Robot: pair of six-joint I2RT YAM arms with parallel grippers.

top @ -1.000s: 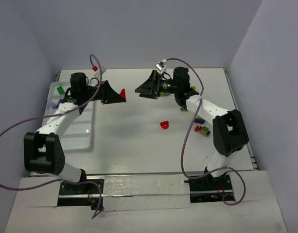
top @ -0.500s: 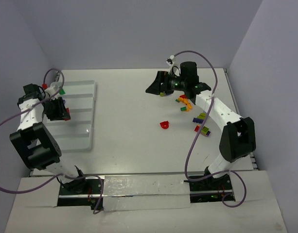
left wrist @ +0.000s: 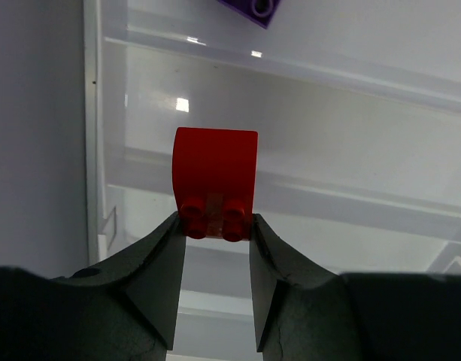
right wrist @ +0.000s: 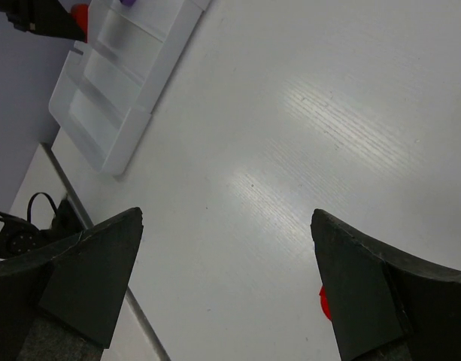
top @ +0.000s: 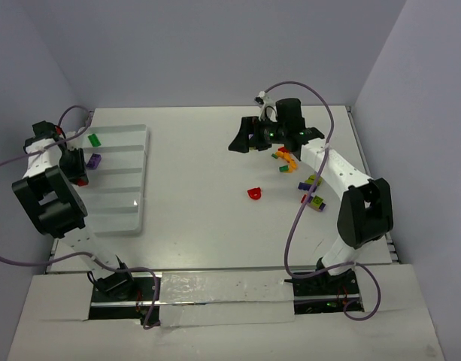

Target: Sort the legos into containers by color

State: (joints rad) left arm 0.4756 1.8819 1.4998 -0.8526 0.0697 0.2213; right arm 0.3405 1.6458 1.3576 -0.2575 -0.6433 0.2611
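Observation:
My left gripper is shut on a red lego and holds it over the white ridged tray, near the tray's left side. A purple lego and a dark green lego lie in the tray's far compartments. My right gripper is open and empty, held above the table at the back right. Another red lego lies on the table; its edge shows in the right wrist view. Orange, lime green, purple and red legos lie scattered under the right arm.
The tray shows far off in the right wrist view. The walls stand close to the tray's left side and behind the table. Purple cables loop around both arms.

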